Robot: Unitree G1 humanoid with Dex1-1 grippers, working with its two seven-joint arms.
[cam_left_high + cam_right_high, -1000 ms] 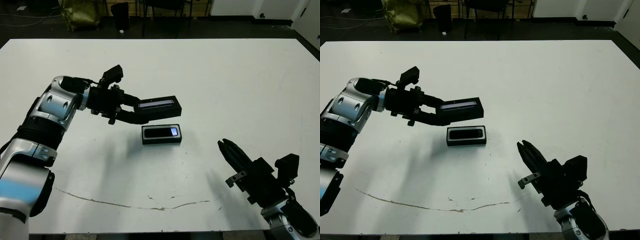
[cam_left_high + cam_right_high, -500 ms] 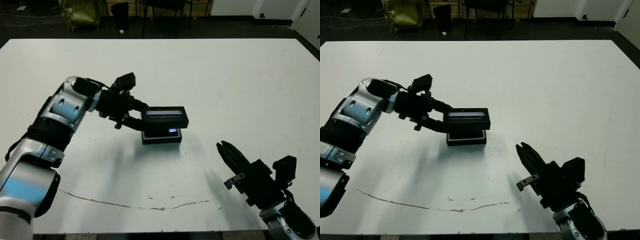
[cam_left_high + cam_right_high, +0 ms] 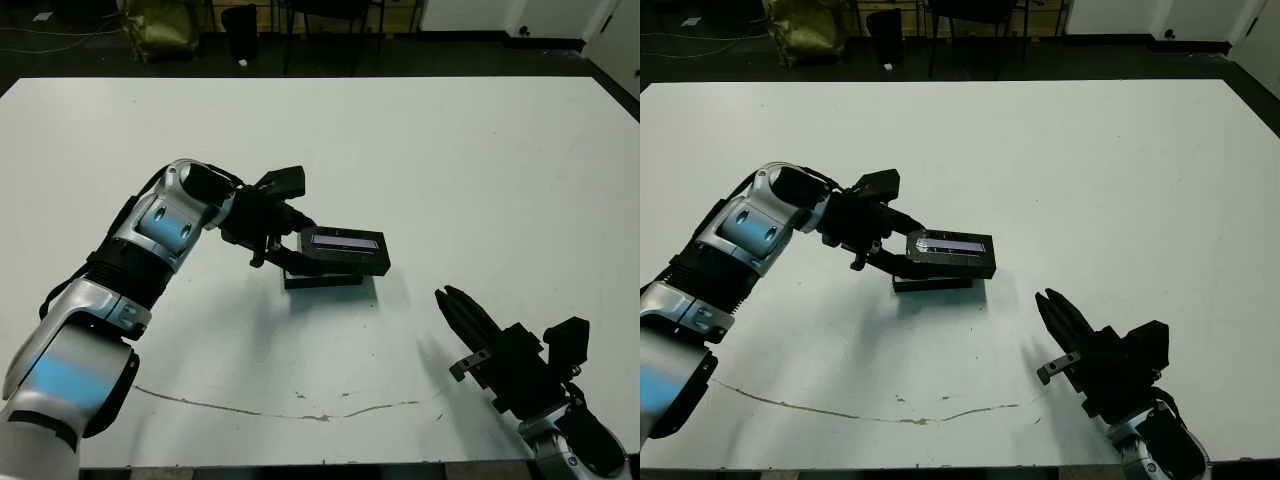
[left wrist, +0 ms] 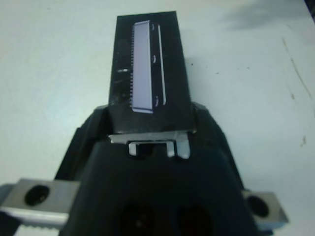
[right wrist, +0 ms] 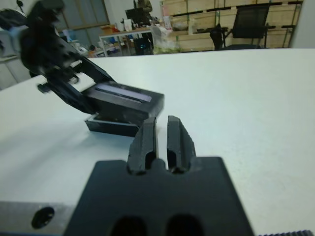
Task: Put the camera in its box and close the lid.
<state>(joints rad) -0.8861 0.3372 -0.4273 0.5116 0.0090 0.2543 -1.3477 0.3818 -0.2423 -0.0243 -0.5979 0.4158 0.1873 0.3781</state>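
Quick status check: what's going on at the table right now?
Left end effector holds lid above box, offset. Right end effector idle, shut. Nothing in the way.

**Colours and patterns on the table**

Black lid (image 3: 345, 252) with 1 shiny bluish-grey strip along its top, edged by a fine toothed line in the left wrist view. Black box (image 3: 932, 284) beneath it. Plain white table (image 3: 480, 170), marked by a thin brownish scratch line (image 3: 280, 410) near the front edge. Black left gripper (image 3: 290, 255) on a silver-grey arm (image 3: 160, 225). Black right gripper (image 3: 470, 315), 2 ridged fingers.
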